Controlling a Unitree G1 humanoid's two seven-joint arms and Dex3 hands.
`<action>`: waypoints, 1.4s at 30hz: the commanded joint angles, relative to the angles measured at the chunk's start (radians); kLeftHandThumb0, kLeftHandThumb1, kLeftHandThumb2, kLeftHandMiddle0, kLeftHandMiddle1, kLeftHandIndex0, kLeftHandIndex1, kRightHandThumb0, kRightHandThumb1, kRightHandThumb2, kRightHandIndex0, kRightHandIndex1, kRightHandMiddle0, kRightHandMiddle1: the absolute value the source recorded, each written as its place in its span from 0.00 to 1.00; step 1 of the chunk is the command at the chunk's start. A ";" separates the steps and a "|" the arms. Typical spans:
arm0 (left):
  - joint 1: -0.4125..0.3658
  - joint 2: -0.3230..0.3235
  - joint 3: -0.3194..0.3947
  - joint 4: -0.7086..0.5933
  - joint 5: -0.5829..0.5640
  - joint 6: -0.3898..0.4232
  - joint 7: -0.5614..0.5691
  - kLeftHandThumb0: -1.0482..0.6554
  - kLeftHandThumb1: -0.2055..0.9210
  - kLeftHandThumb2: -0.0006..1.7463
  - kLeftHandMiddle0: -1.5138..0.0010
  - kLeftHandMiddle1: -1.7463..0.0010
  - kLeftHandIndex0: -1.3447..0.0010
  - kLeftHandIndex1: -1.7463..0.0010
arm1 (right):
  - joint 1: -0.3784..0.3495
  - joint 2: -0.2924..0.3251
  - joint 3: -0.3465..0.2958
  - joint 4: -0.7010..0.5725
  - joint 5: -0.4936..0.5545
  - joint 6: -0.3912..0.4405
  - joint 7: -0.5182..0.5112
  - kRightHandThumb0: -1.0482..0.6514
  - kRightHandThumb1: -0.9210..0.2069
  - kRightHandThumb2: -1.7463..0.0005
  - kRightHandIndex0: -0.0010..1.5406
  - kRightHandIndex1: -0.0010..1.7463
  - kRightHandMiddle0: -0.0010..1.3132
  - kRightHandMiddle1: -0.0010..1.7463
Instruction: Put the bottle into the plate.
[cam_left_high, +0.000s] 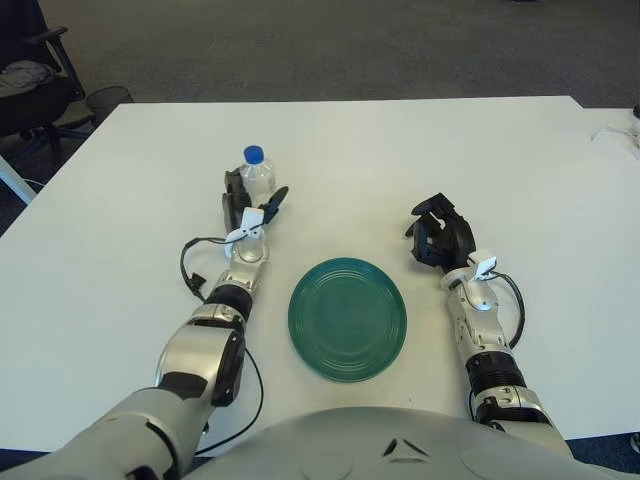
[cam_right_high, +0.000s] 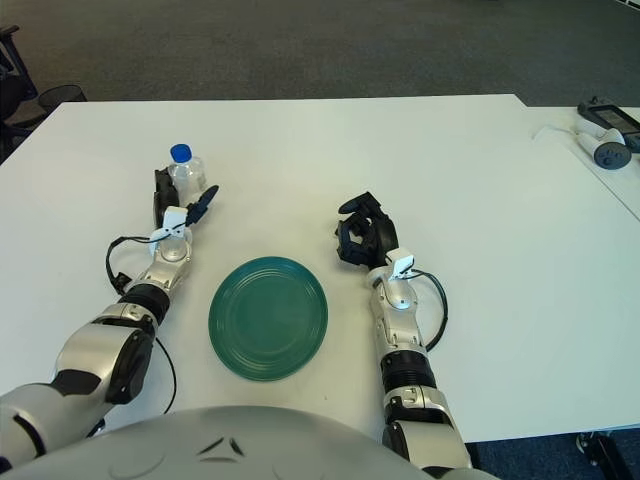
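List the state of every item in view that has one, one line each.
Clear plastic bottle with blue cap: upright, capped, not yet gripped, not on the plate.
Round green plate: flat on the white table, nothing in it.
Left robot hand: fingers open around the bottle.
Right robot hand: right of the plate, fingers curled, holding nothing.

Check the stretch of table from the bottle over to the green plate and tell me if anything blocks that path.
Nothing visible blocks it. The left hand is open around the bottle, and only bare white table lies between it and the plate. The right hand shows on the plate's far right side, off that path.
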 joint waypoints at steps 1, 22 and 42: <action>-0.024 0.011 -0.009 0.012 0.012 -0.006 0.014 0.06 1.00 0.05 0.99 0.43 1.00 0.40 | 0.043 0.012 0.006 0.028 -0.005 0.046 -0.014 0.61 0.41 0.38 0.33 0.96 0.34 0.91; -0.031 0.004 -0.017 0.027 0.005 0.009 0.027 0.06 1.00 0.05 0.99 0.42 1.00 0.41 | 0.050 0.016 0.008 0.002 0.006 0.068 -0.009 0.61 0.42 0.38 0.34 0.94 0.33 0.92; -0.049 -0.005 0.014 0.066 0.000 -0.151 0.145 0.31 0.67 0.51 0.46 0.02 0.66 0.01 | 0.042 0.014 0.007 0.016 -0.001 0.070 -0.014 0.61 0.41 0.38 0.33 0.95 0.33 0.91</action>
